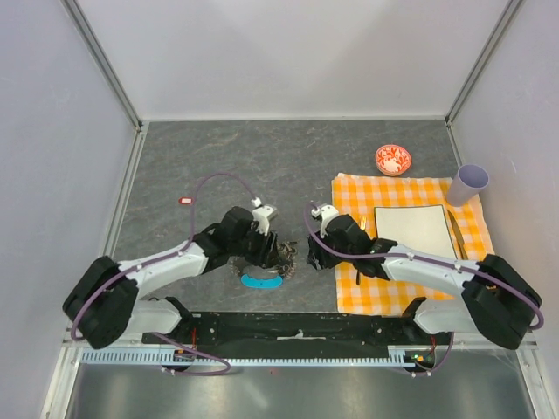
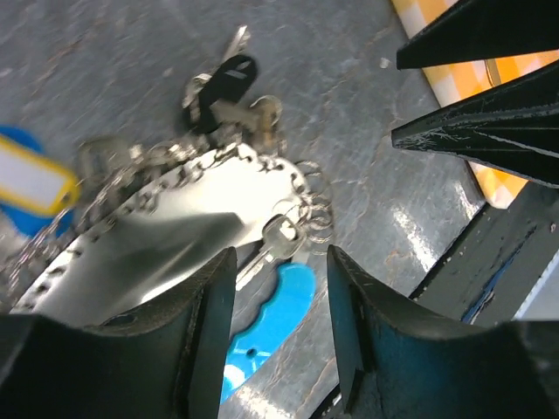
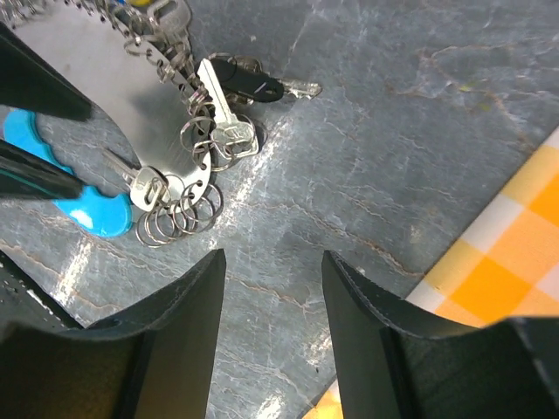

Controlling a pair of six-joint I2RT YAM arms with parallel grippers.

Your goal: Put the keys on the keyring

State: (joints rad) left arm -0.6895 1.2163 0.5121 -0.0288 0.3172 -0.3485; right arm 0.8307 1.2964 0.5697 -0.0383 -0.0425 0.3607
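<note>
The keyring (image 1: pixel 266 266) is a grey chain loop with a cyan strap piece (image 1: pixel 260 281), lying on the grey table between my arms. In the left wrist view the chain (image 2: pixel 188 170) carries a silver key (image 2: pixel 279 234) and a black-headed key (image 2: pixel 229 78). My left gripper (image 2: pixel 279 257) is open, low over the cyan piece (image 2: pixel 275 314) and the silver key. My right gripper (image 3: pixel 273 257) is open and empty over bare table, just right of the loop's small split rings (image 3: pixel 179 214), the black key (image 3: pixel 253 85) and a silver key (image 3: pixel 218 105).
An orange checked cloth (image 1: pixel 349 188) lies on the right with a white plate (image 1: pixel 410 229), a fork (image 1: pixel 456 236) and a lilac cup (image 1: pixel 469 183). A red-and-white bowl (image 1: pixel 393 159) sits behind it. A small red tag (image 1: pixel 185 201) lies at the left. The two grippers are close together.
</note>
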